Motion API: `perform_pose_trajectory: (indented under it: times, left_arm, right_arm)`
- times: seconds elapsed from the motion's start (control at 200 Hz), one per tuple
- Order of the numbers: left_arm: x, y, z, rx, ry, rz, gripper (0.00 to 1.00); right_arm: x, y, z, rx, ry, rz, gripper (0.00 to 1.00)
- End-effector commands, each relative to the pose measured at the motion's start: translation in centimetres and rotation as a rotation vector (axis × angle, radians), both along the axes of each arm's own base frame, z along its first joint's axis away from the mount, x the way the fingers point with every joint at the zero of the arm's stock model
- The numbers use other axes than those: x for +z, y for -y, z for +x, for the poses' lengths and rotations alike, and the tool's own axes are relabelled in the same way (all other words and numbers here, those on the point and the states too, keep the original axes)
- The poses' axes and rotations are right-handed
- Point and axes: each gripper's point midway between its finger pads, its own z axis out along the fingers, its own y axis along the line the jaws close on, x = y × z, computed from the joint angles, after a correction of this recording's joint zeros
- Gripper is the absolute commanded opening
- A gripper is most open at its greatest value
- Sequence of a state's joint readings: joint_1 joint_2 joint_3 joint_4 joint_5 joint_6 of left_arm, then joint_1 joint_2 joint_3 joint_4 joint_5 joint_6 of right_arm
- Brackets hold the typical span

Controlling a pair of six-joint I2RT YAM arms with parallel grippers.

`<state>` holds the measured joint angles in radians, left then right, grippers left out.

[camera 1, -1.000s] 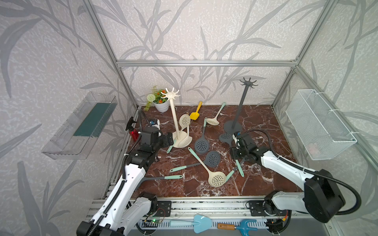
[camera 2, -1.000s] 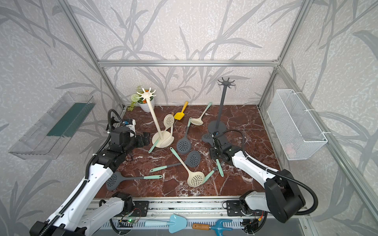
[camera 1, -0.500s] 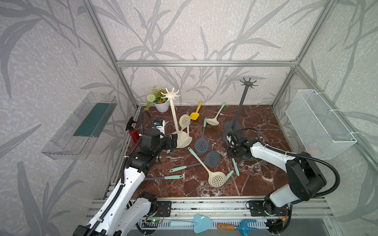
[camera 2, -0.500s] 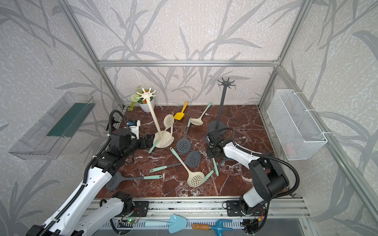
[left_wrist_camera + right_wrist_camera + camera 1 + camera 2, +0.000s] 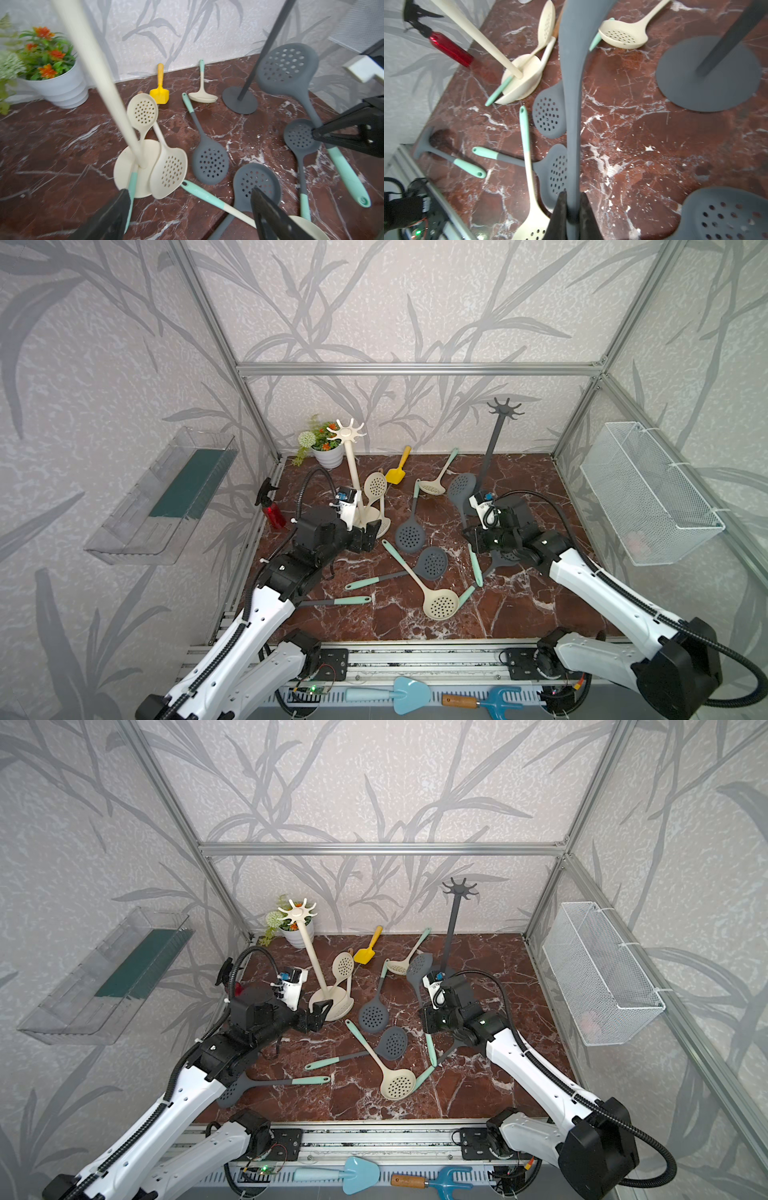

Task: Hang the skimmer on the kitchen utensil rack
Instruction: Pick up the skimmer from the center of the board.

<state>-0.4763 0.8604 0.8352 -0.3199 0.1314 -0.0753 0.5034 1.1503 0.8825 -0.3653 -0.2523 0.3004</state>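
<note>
Right gripper (image 5: pixel 573 195) clenched on grey skimmer (image 5: pixel 571 87) handle, skimmer head tilted up right of frame centre in both top views, beside dark utensil rack (image 5: pixel 491 452) base, left gripper (image 5: pixel 370 534) released, near cream rack (image 5: pixel 354 472) base.

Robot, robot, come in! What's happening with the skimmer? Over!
Left gripper open, empty. Right gripper shut on grey skimmer handle, head raised beside grey rack. Loose skimmers lie underneath, over.

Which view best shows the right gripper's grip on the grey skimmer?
Right wrist: the right gripper is shut on the grey skimmer's handle, close up. In both top views the contact is mostly hidden; the left wrist view shows it side-on, partly cropped.
</note>
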Motion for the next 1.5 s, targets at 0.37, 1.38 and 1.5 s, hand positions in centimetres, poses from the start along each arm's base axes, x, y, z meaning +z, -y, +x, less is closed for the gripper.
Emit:
perform_pose_trajectory:
  times: [0.37,1.38,1.5]
  left_arm:
    - [2.0,11.1,0.8,-0.338,0.320,0.321,0.87]
    - [-1.1,13.3,-4.7,-0.470,0.328,0.161,0.82]
    - [-0.5,14.6,-4.7,-0.502,0.383,0.152,0.82]
  right_arm:
    - [4.9,-2.8,-3.5,0.002,-0.164,0.405,0.00]
    - [6.5,0.7,3.9,-0.635,-0.413,0.838,0.00]
    - [6.6,2.1,4.1,-0.705,-0.406,0.800,0.00]
